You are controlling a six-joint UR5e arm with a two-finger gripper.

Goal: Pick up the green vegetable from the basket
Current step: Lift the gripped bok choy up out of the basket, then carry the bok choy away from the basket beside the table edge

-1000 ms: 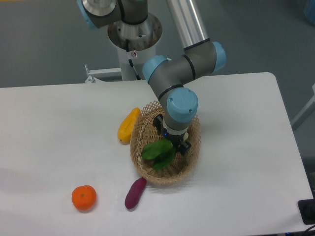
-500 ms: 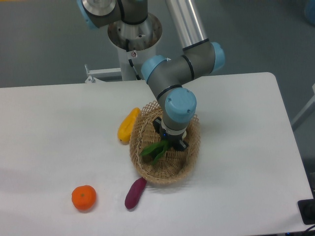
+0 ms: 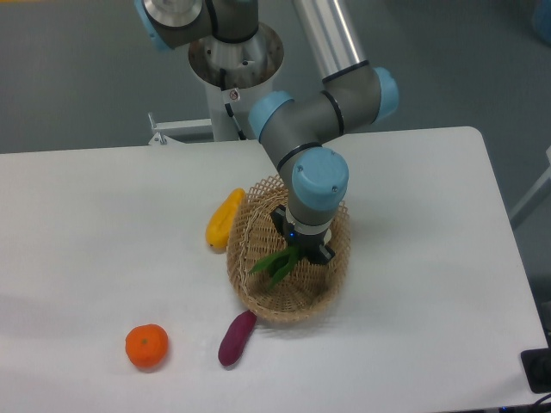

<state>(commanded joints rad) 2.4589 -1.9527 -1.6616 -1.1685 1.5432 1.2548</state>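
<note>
Tabletop, tool (image 3: 303,251) down inside basket (image 3: 250,232)

I work in a lab: my grey, blue-jointed arm (image 3: 320,120) rises from a metal pedestal (image 3: 234,64) behind a plain white tabletop (image 3: 95,232), with bare grey flooring (image 3: 77,77) beyond.

A woven wicker basket (image 3: 258,297) of tan openwork, rough and matt, sits on a smooth white tabletop (image 3: 86,241) with a faint sheen. Leaves of the green vegetable (image 3: 274,262) look soft and matt. The arm above shows brushed grey metal with glossy blue plastic caps. Left of the basket a yellow vegetable (image 3: 224,218) looks waxy; nearer, an orange (image 3: 146,346) appears dimpled and a purple sweet potato (image 3: 236,337) dull-skinned.
</note>
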